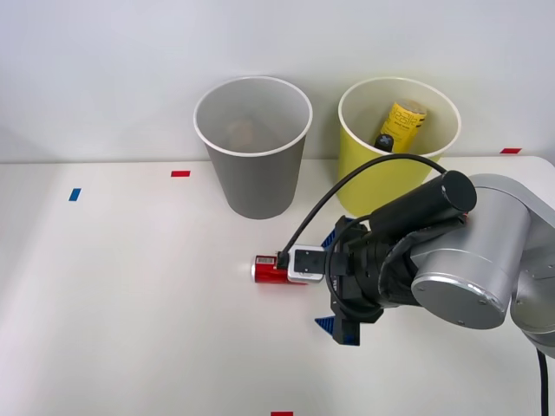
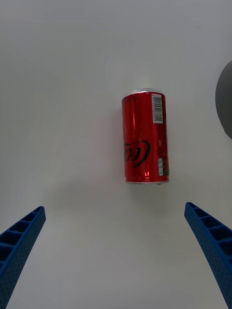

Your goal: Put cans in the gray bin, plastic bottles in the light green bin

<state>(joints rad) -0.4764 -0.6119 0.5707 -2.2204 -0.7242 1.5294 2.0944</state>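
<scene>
While the right gripper (image 2: 116, 256) hangs with fingers spread wide, the red can (image 2: 144, 137) lies on its side on the white table (image 1: 130, 303), barcode up, silver-ended, untouched, before the gray bin (image 1: 252, 147).

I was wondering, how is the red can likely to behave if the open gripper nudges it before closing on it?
The red can lies on its side on the table, so a sideways nudge would probably roll it. Its glossy metal wall may slip against the blue fingers. It looks small and is probably light, so even slight contact could shift it.
</scene>
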